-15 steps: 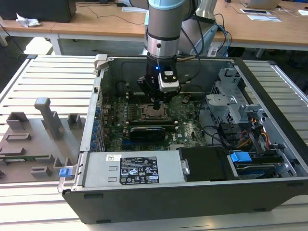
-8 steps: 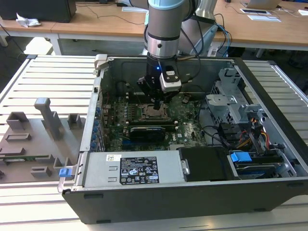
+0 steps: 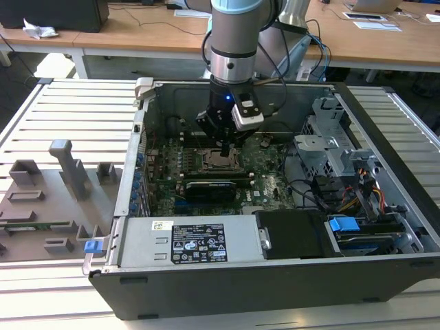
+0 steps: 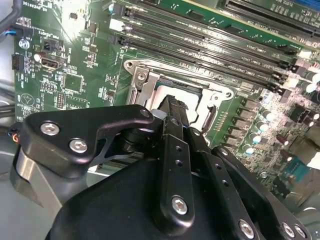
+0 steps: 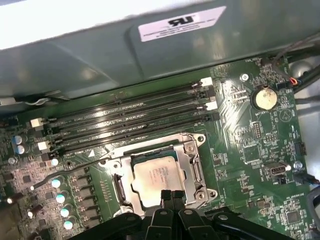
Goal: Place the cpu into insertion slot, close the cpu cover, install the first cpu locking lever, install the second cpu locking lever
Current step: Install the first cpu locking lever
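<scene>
Gripper: in the exterior view it hangs from the arm, pointing straight down inside the open computer case. Its tips are just above the insertion slot on the green circuit board. The slot lies directly beneath the tips, slightly toward the case's front wall.

Second wrist view: the gripper has its fingers drawn together into one narrow black blade, with no part seen between them. The blade stands over the socket and hides its middle. The cpu cover shows as a silver frame to either side, and a pale strip of the cpu shows beside the tip.

First wrist view: the cpu is seated in the slot, its grey top visible through the cover's window. The cpu cover appears to lie flat around it. The fingertips meet at the cover's near edge, so the chip lies just ahead of them, between the tips and the long memory slots. Judgement: placement done, cover down. A thin locking lever runs out from one corner of the socket; whether it is latched cannot be told
</scene>
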`<state>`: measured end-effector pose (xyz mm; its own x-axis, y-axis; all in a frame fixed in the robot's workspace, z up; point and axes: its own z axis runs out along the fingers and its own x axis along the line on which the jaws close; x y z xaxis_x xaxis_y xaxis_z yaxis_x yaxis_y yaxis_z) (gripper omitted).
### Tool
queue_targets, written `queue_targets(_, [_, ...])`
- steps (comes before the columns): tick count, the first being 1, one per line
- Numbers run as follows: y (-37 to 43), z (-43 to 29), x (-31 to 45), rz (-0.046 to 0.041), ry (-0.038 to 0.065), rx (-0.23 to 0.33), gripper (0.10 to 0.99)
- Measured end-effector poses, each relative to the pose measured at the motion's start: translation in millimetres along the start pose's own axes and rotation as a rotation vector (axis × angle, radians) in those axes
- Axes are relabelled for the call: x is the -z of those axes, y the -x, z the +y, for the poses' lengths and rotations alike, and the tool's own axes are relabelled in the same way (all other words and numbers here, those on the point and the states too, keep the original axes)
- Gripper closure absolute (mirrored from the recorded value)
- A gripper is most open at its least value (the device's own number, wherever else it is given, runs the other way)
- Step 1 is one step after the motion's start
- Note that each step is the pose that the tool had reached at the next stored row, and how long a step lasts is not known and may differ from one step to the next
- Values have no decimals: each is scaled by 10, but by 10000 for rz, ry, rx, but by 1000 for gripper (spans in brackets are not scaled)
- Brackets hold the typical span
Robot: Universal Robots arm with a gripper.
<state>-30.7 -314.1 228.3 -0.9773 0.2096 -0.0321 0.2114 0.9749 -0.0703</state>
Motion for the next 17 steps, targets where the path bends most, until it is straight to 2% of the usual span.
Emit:
queue_targets(8, [0,0,0,-73,33,1041,980])
queue_targets(17, [0,0,0,-131,60,1861,980])
